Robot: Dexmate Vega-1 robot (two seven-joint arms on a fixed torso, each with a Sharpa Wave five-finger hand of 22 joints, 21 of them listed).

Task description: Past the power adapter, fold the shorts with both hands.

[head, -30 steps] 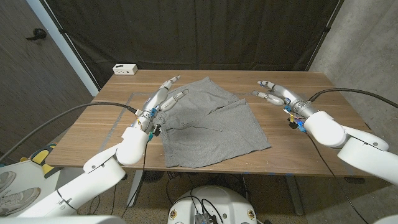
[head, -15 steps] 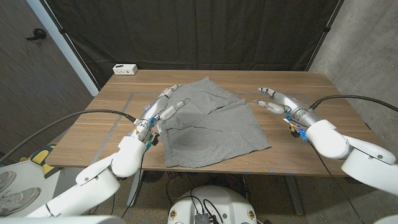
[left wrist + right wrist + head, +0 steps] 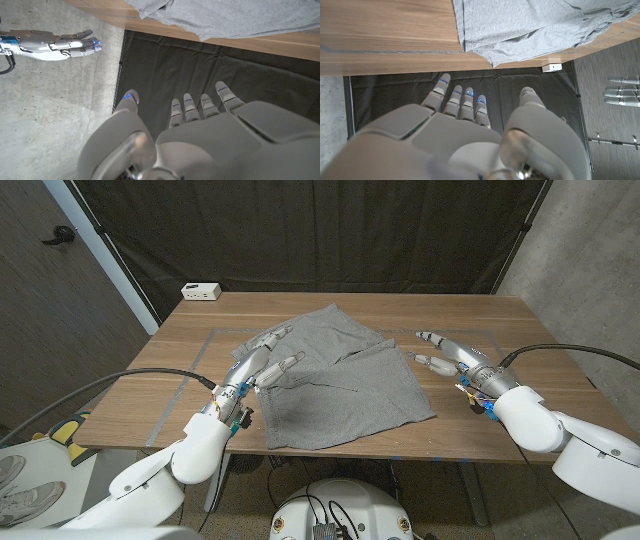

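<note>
The gray shorts (image 3: 335, 375) lie spread in the middle of the tabletop (image 3: 480, 315). The left hand (image 3: 262, 362) hovers over their 9 o'clock edge, the right hand (image 3: 447, 355) at 3 o'clock; both are empty, fingers apart. Grab matching edges together, then lift evenly.

A wooden table (image 3: 480, 415) with a plank-grain top carries 2 things. Grey shorts (image 3: 335, 380) lie spread across its middle, rumpled, with 1 corner near the front edge and folds running across the fabric. A small white power adapter (image 3: 201, 291) sits at the far left corner, well apart from the shorts. Faint tape lines mark the wood to the left of the shorts. In the right wrist view the shorts (image 3: 530, 25) lie close to the table edge (image 3: 395, 55).
</note>
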